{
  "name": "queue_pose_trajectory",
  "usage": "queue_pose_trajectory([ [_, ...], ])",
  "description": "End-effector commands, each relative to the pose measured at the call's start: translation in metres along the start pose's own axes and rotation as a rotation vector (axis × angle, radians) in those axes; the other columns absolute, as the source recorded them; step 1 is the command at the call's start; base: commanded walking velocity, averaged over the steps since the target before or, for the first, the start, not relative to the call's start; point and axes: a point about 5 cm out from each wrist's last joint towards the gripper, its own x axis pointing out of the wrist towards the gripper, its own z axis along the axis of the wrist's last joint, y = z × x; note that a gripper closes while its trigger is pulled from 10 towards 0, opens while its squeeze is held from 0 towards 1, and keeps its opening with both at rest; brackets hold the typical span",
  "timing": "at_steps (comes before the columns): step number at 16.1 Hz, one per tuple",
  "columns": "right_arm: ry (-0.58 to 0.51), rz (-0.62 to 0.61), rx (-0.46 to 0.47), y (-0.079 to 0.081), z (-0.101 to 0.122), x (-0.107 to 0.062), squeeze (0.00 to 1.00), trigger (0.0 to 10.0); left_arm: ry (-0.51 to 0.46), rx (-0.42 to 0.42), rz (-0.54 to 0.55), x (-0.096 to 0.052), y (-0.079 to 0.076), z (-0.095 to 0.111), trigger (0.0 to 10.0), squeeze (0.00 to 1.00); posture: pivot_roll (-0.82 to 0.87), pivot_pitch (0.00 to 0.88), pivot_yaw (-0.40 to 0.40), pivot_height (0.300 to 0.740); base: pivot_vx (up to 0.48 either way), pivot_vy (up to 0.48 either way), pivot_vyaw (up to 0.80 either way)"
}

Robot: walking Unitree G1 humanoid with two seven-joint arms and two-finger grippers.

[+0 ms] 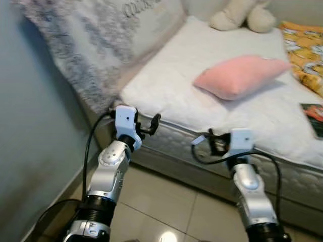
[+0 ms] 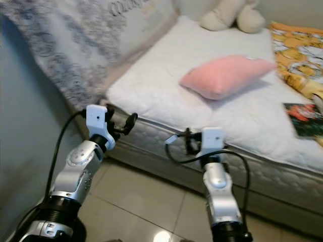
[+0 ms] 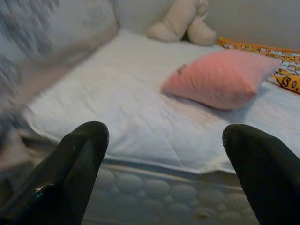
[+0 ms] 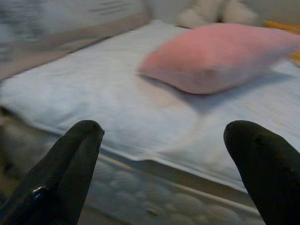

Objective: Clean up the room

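Head views: pink pillow point(image 1: 241, 75) lies mid-bed on white mattress point(image 1: 176, 96), beyond both hands. Left hand point(image 1: 151, 125) and right hand point(image 1: 204, 141) raised near mattress edge, both empty. Plush toy point(image 1: 242, 15) at far end; book point(image 1: 314, 118) right.
Left wrist: fingers point(image 3: 75, 173) spread, pillow ahead.
Right wrist: fingers point(image 4: 65, 168) spread, pillow ahead.

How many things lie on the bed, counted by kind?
Pillow: 1
Plush toy: 1
Orange blanket: 1
Book: 1
Total: 4
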Motion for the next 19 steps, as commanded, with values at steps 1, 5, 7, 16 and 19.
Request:
queue_pose_trajectory([
  [1,-0.005,-0.015,0.035,0.000,0.004,0.003,0.00,10.0,0.013,0.009,0.042,0.000,0.010,0.001,10.0,0.00,-0.09,0.000,0.055,0.727,0.000,0.000,0.00],
  [5,-0.002,-0.062,0.064,-0.003,0.001,0.002,0.00,10.0,0.035,0.087,0.112,-0.003,0.022,0.000,10.0,0.00,-0.07,0.000,0.070,0.727,0.000,0.000,-0.20],
  [7,-0.006,-0.055,0.058,0.000,0.000,0.000,0.00,10.0,0.039,0.117,0.092,-0.003,0.021,0.000,10.0,0.00,-0.06,0.000,0.067,0.727,0.000,0.000,-0.38],
  [16,-0.035,-0.030,0.023,0.003,0.007,0.005,0.00,10.0,-0.026,0.164,-0.032,0.000,-0.003,0.007,10.0,0.00,-0.06,0.000,0.061,0.727,0.000,-0.379,0.00],
  [19,-0.041,-0.025,0.025,0.007,0.008,0.006,0.00,10.0,-0.041,0.161,-0.031,0.002,-0.002,0.010,10.0,0.00,-0.06,0.000,0.064,0.727,0.096,-0.406,0.00],
])
